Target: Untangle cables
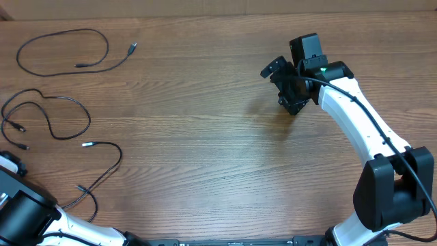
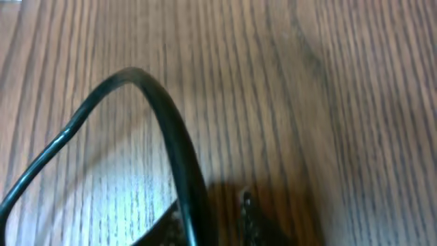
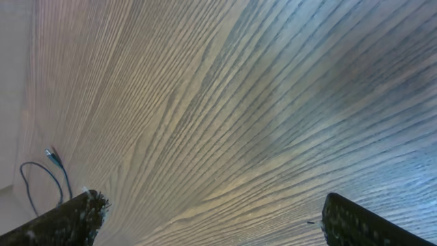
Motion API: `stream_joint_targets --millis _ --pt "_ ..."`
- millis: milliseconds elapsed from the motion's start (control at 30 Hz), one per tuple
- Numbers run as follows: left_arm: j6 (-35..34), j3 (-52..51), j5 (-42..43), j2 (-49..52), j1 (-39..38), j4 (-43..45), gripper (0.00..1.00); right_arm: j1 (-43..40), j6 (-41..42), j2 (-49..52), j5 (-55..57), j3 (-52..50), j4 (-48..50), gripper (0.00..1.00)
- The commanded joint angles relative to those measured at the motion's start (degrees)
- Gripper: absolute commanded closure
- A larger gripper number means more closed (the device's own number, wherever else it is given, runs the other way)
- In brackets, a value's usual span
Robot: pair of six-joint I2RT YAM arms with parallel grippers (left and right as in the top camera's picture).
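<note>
We see three cables (image 1: 107,46) lying apart from one another on the left of the worktop (image 1: 205,150), the lowest running toward the left arm (image 1: 27,212). The right gripper (image 3: 212,201) hovers over bare wood well away from them, jaws wide and empty. A cord (image 2: 171,130) arches down to the left gripper (image 2: 215,222); we cannot tell whether it is clamped.

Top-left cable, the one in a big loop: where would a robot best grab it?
Probably just behind the plug tip that pokes outside the loop, from straight above, pinching across the cord. The cable lies flat on the table, and that end sits apart from the other cables, with bare wood on either side.
</note>
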Motion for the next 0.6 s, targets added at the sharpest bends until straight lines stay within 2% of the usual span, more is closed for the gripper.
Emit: stream_joint_targets --millis 0,100,133,167,233,567 --pt "3.61 1.46 -1.14 -0.07 0.52 -0.11 0.64 -0.42 -0.42 -0.70 0.61 0.72 0.37 0.00" --pt "4.96 3.34 -1.09 -1.16 0.46 -1.33 0.57 -0.42 -0.42 -0.70 0.61 0.72 0.35 0.00" --pt "5.03 4.74 -1.07 -2.01 0.31 -2.62 0.36 -0.42 -0.42 -0.70 0.61 0.72 0.35 0.00" --pt "5.03 5.46 -0.98 -2.43 0.26 -3.43 0.20 -0.37 -0.42 -0.70 0.61 0.72 0.33 0.00" --pt "5.01 6.97 -0.52 -3.21 0.20 -5.31 0.02 -0.37 -0.42 -0.68 0.59 0.72 0.33 0.00" --pt "5.05 7.85 18.86 -5.14 0.26 -11.13 0.00 -0.37 -0.46 -0.70 0.57 0.72 -0.13 0.00"
